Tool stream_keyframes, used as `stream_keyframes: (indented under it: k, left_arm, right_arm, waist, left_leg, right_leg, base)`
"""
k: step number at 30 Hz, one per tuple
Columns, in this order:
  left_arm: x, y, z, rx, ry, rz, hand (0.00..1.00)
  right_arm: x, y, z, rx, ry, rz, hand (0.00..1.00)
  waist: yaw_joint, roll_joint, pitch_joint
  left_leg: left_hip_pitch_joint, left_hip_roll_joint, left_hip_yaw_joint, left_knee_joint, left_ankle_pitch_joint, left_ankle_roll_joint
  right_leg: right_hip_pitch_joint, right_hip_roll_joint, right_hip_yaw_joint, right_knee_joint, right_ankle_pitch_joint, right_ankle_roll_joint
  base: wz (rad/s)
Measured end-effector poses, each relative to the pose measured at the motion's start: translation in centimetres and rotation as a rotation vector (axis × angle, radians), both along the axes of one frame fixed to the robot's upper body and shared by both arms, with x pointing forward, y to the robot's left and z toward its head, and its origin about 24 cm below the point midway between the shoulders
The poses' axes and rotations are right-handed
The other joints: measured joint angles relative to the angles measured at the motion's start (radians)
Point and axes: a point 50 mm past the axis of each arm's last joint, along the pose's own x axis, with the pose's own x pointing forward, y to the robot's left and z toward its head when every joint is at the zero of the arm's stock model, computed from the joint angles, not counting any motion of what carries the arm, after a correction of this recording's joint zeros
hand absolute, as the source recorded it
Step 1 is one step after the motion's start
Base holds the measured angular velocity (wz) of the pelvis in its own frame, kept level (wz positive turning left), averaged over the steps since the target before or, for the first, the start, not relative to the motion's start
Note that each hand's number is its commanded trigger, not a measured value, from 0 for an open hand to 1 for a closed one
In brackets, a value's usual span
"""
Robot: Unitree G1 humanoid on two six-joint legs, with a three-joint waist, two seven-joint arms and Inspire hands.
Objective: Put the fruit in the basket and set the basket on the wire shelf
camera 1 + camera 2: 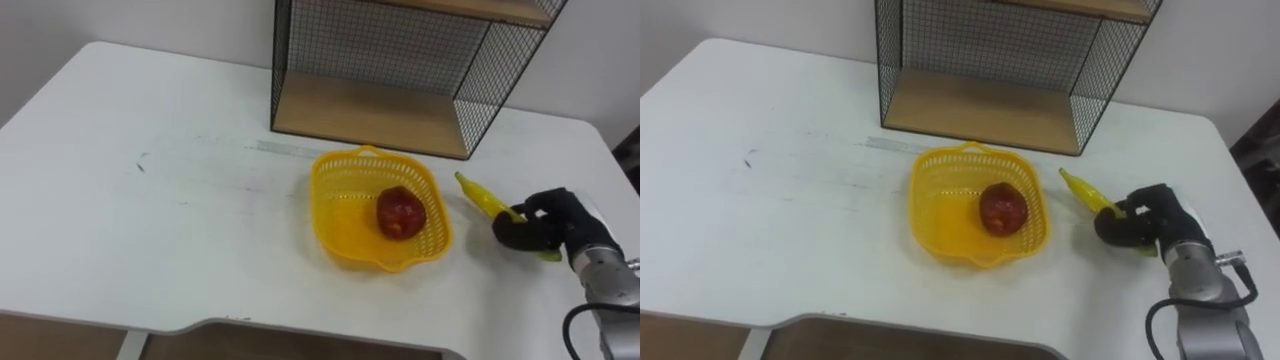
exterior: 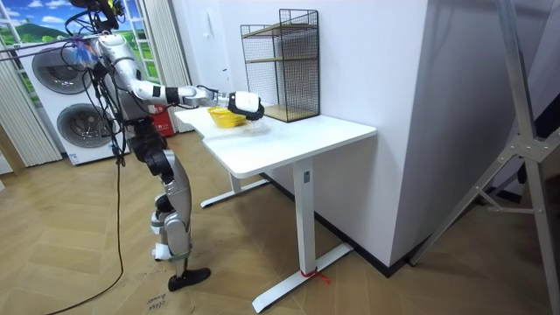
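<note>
Right hand [image 1: 545, 225] curled round the banana [image 1: 485, 198] on the worktop [image 1: 150, 200], just right of the basket [image 1: 322, 190]; fingers hide the banana's middle. Apple [image 1: 400, 213] sits in the basket, wire shelf [image 1: 370, 115] behind it, top cut off

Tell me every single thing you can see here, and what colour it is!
table: one, white, under everything
wire shelf: one, black wire with wooden boards, at the back of the table
basket: one, yellow, on the table in front of the wire shelf
red fruit: one, red, inside the basket
banana: one, yellow, on the table to the right of the basket
washing machines: two, white, at the room view's left behind the robot
right hand: one, black, fingers curled round the banana
</note>
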Motion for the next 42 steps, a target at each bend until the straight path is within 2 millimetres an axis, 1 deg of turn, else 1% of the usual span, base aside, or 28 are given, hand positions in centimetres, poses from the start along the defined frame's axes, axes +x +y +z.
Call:
stream_keyframes:
  k: [3,4,5,8,13,16,17,19,22,27,29,31,33,36,42]
  left_arm:
    - [0.1,0.0,0.0,0.003,-0.005,-0.001,0.00]
    - [0.1,0.0,0.0,0.003,-0.007,-0.004,0.00]
    - [0.1,-0.1,0.0,0.002,-0.007,-0.008,0.00]
    - [0.1,-0.3,-0.1,-0.003,-0.003,-0.022,0.00]
    - [0.1,-0.7,-0.2,-0.013,0.008,-0.046,0.00]
    - [-0.1,-1.0,-0.3,-0.021,0.015,-0.056,0.00]
    - [0.0,-1.1,-0.3,-0.023,0.014,-0.055,0.00]
    - [0.0,-1.3,-0.4,-0.027,0.012,-0.055,0.00]
    - [0.5,-1.2,-0.4,-0.027,-0.001,-0.058,0.00]
    - [1.1,-1.3,-0.4,-0.034,-0.031,-0.069,0.00]
    - [1.5,-1.3,-0.4,-0.035,-0.042,-0.074,0.00]
    - [1.6,-1.3,-0.4,-0.035,-0.044,-0.074,0.00]
    - [1.4,-1.3,-0.3,-0.034,-0.041,-0.073,0.00]
    - [1.7,-1.3,-0.3,-0.035,-0.047,-0.077,0.00]
    - [1.8,-1.3,-0.3,-0.034,-0.049,-0.077,0.00]
  right_arm:
    - [0.5,0.6,1.2,0.030,-0.066,0.019,1.00]
    - [0.7,1.0,1.9,0.032,-0.101,0.033,1.00]
    - [0.9,1.3,2.7,0.027,-0.136,0.045,1.00]
    - [1.2,1.8,3.9,0.019,-0.200,0.057,1.00]
    - [1.2,2.2,4.8,0.014,-0.237,0.075,1.00]
    - [1.3,2.8,5.3,0.010,-0.257,0.100,1.00]
    - [1.3,3.0,5.5,0.004,-0.264,0.115,1.00]
    - [1.4,3.5,5.9,-0.002,-0.279,0.137,1.00]
    - [1.5,4.0,6.5,-0.004,-0.294,0.167,1.00]
    - [1.6,5.0,7.4,-0.021,-0.321,0.228,1.00]
    - [1.6,6.0,8.0,-0.042,-0.337,0.280,1.00]
    - [1.6,6.4,8.4,-0.048,-0.350,0.302,1.00]
    - [1.6,7.0,8.3,-0.049,-0.344,0.329,1.00]
    - [1.6,7.8,8.1,-0.043,-0.320,0.379,1.00]
    - [1.6,9.1,7.7,-0.043,-0.276,0.470,1.00]
  waist:
    - [0.001,0.001,0.0000]
    - [0.001,0.001,0.0003]
    - [0.001,0.003,0.0011]
    - [0.001,0.007,0.0032]
    - [-0.001,0.008,0.0027]
    - [-0.004,0.013,-0.0008]
    - [-0.005,0.013,-0.0040]
    - [-0.004,0.017,-0.0063]
    - [0.000,0.018,-0.0060]
    - [0.004,0.014,-0.0035]
    - [0.004,0.011,0.0021]
    - [0.010,0.007,0.0032]
    - [0.016,0.002,0.0033]
    - [0.030,-0.005,0.0010]
    - [0.035,-0.001,0.0027]
  left_leg:
    - [0.003,0.000,0.001,-0.001,0.000,0.000]
    - [0.003,0.000,0.002,-0.001,0.000,0.000]
    - [0.004,0.000,0.003,-0.001,0.000,0.000]
    - [0.004,0.000,0.003,-0.001,0.000,0.000]
    - [0.003,0.000,0.002,-0.003,0.000,0.000]
    - [0.001,0.000,0.002,-0.003,0.000,0.000]
    - [0.001,0.000,0.003,-0.002,0.000,0.000]
    - [0.001,0.000,0.003,-0.002,0.000,0.000]
    - [0.001,0.000,0.002,0.000,0.000,0.001]
    - [0.000,0.000,0.004,0.003,0.000,0.001]
    - [-0.003,0.001,0.008,-0.002,0.000,0.001]
    - [-0.005,0.001,0.016,-0.003,0.000,0.001]
    - [-0.002,0.001,0.020,-0.005,0.000,0.001]
    - [0.001,0.002,0.024,-0.004,0.000,0.001]
    - [0.002,0.002,0.023,-0.009,0.000,0.001]
  right_leg:
    - [0.002,0.000,0.002,-0.001,0.000,0.000]
    - [0.002,0.000,0.002,0.000,0.000,0.000]
    - [0.002,0.000,0.002,0.000,0.000,0.000]
    - [0.002,0.000,0.002,0.000,0.000,0.000]
    - [0.001,0.000,0.002,0.003,0.000,0.000]
    - [-0.003,0.000,0.004,0.005,0.000,0.000]
    - [-0.006,0.000,0.005,0.009,0.000,0.000]
    - [-0.009,0.000,0.006,0.017,0.000,0.000]
    - [-0.009,-0.001,0.006,0.018,0.000,0.000]
    - [-0.008,-0.001,0.008,0.017,0.000,0.000]
    - [-0.013,0.000,0.014,0.017,0.000,0.000]
    - [-0.019,0.002,0.024,0.018,0.000,0.000]
    - [-0.019,0.003,0.028,0.018,0.000,-0.001]
    - [-0.021,0.004,0.032,0.017,0.001,-0.001]
    - [-0.021,0.004,0.031,0.015,0.001,-0.001]
  base:
    - [0.00]
    - [0.00]
    - [0.00]
    - [0.00]
    - [0.00]
    - [0.00]
    - [0.00]
    - [0.00]
    - [0.00]
    - [-0.01]
    - [-0.06]
    - [-0.10]
    - [-0.07]
    - [-0.05]
    - [0.00]
